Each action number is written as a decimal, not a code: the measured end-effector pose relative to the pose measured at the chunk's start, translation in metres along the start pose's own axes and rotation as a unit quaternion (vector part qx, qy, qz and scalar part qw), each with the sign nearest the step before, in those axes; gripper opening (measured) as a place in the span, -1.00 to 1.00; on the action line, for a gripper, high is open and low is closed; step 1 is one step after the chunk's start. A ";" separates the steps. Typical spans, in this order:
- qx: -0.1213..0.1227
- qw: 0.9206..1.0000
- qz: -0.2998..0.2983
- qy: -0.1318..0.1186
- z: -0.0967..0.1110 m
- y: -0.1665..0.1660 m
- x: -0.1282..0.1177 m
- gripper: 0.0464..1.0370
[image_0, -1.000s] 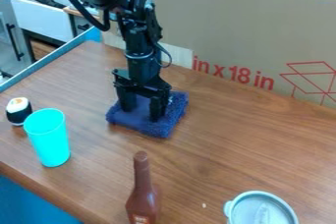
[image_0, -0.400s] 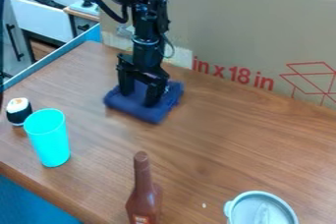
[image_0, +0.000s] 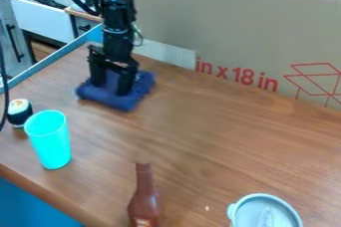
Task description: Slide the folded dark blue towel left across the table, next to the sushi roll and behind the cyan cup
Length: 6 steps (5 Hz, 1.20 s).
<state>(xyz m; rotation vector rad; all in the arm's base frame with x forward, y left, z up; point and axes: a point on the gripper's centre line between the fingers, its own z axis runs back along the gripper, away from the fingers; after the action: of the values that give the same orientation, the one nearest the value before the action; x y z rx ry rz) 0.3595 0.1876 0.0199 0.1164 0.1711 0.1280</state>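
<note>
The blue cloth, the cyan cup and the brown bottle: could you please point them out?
Blue cloth (image_0: 110, 96), camera view, front part.
Cyan cup (image_0: 50, 145), camera view, side wall.
Brown bottle (image_0: 144, 202), camera view, body.

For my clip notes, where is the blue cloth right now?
In the camera view, the blue cloth is at upper left, at the gripper, beyond the turquoise cup on the table.
</note>
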 end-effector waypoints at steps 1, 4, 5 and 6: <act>0.004 1.000 0.008 0.011 -0.003 0.019 -0.001 0.93; -0.016 1.000 -0.005 -0.023 -0.002 0.031 -0.028 0.93; -0.039 0.998 -0.014 -0.050 0.009 0.024 -0.048 0.93; -0.048 0.994 -0.033 -0.095 0.045 0.013 -0.066 0.93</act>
<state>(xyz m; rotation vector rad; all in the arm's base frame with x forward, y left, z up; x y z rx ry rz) 0.3012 0.1866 0.0767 0.0268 -0.0218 0.0587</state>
